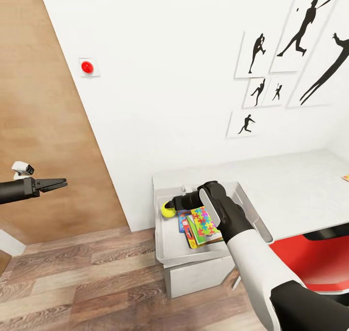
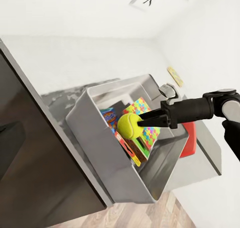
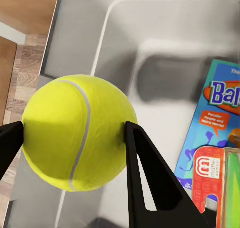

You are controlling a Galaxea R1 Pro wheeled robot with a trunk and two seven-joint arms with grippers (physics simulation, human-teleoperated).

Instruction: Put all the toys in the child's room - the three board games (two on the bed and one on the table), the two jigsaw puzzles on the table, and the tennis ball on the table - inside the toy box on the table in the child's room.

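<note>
White walls with black silhouette pictures back our light-grey surface (image 1: pixel 291 185), where our right gripper (image 1: pixel 170 207), fingers clamped on the small yellow-green tennis ball (image 1: pixel 168 210), hangs at centre frame over the shallow grey toy box (image 1: pixel 167 253), so we judge release comes next, while our left gripper (image 1: pixel 60 183) at the left edge idles, fingers together.

White wall (image 1: pixel 160 78), evenly lit, bearing a red round button on a square white plate (image 1: pixel 87 67) and six black sports-player silhouette pictures (image 1: pixel 291 54). Brown wood door panel (image 1: pixel 43 127) beside the wall. Wood-plank floor (image 1: pixel 87 282). Light-grey table (image 1: pixel 300 190) with white drawers. Red chair (image 1: pixel 315 263) under the table.
</note>
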